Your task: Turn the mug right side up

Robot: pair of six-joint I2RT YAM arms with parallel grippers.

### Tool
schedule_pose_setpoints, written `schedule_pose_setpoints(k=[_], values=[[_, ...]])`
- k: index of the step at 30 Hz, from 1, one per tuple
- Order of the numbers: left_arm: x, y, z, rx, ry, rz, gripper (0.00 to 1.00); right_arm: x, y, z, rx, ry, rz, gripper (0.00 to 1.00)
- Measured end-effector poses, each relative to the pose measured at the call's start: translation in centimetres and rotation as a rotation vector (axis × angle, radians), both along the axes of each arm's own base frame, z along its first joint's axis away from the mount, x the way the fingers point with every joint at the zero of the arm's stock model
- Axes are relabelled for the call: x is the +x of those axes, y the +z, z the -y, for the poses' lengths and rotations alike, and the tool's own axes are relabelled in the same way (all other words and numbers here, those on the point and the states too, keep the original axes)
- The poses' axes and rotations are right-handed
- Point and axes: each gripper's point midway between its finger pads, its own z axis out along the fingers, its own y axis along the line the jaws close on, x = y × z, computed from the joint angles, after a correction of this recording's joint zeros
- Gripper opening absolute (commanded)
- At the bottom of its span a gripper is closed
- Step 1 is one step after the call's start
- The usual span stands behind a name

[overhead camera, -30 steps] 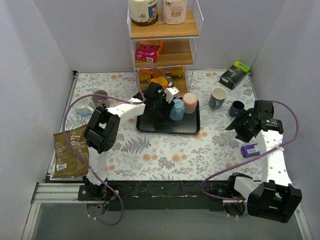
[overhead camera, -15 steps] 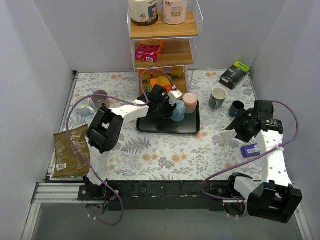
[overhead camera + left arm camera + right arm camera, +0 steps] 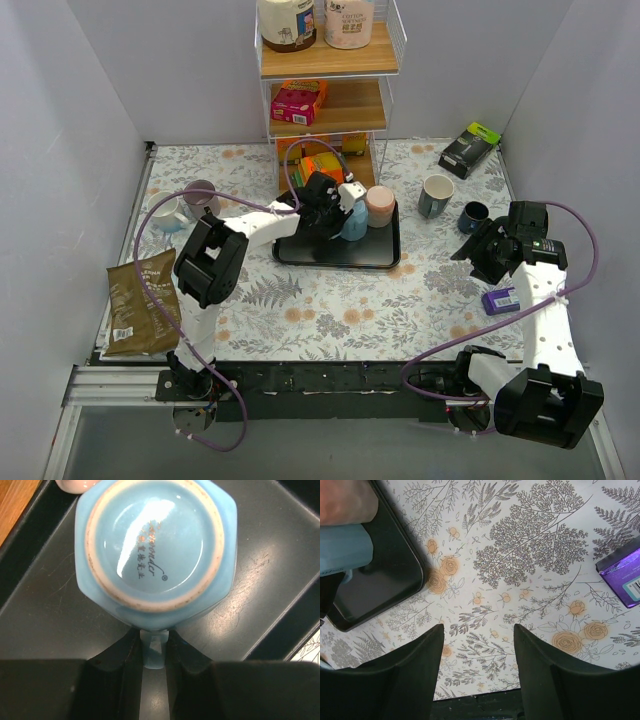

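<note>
Top view, left arm: stretched far across to the black tray, with the left gripper at the blue mug standing on it.
Top view, right arm: folded at the right, with the right gripper over the table.
Left wrist: the mug is upside down with its base facing the camera; the fingers are narrow and seem to pinch its handle.
Right wrist: the fingers are spread wide and hold nothing.

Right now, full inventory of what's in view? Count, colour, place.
tray: 1, black, centre
blue mug: 1, light blue, upside down on tray
pink cup: 1, pink, on tray beside it
other mugs: 4; pale, mauve at left; grey-green, navy at right
boxes: 2; black-green far right, purple near right
bag: 1, brown, left edge
shelf rack: 1, wood and white wire, back; jars, packets on it
left gripper: 1, black, shut on blue mug's handle
right gripper: 1, black, open, above table
</note>
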Motion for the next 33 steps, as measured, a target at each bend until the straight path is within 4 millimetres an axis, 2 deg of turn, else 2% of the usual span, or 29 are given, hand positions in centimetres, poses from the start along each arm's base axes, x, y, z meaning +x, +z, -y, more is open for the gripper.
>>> schedule_pose_setpoints(k=[6,9,12,16,18,20,24,26,29,31,33], values=[[-0.9,0.6,-1.4,0.015,0.063,-0.024,0.00,0.2,0.5,-0.7,0.038,0.006,0.023,0.65],[-2.2,1.8,-2.1,-0.009,0.111,-0.061,0.00,0.7,1.2,-1.4,0.075,0.017,0.057,0.66],[-3.5,4.4,-2.5,-0.070,0.162,-0.092,0.00,1.5,2.2,-2.3,0.115,0.043,0.114,0.67],[-5.2,10.0,-2.6,-0.217,0.227,-0.104,0.00,2.7,4.0,-4.5,0.176,0.119,0.226,0.68],[-6.2,13.4,-2.6,-0.312,0.254,-0.104,0.00,3.3,5.1,-6.5,0.218,0.193,0.301,0.69],[-7.1,16.8,-2.5,-0.416,0.270,-0.097,0.00,3.3,6.1,-9.3,0.259,0.296,0.369,0.70],[-8.8,23.1,-2.1,-0.632,0.270,-0.101,0.00,2.0,9.8,-16.9,0.346,0.576,0.537,0.70],[-9.7,26.0,-1.8,-0.738,0.259,-0.107,0.00,1.1,11.6,-19.9,0.382,0.685,0.606,0.70],[-10.8,29.5,-1.6,-0.865,0.233,-0.120,0.00,0.4,14.3,-23.4,0.418,0.795,0.695,0.70],[-11.3,31.1,-1.5,-0.922,0.218,-0.127,0.00,0.2,16.7,-25.6,0.442,0.847,0.776,0.68],[-11.8,32.6,-1.5,-0.975,0.205,-0.137,0.00,0.1,18.5,-26.7,0.464,0.869,0.847,0.67]])
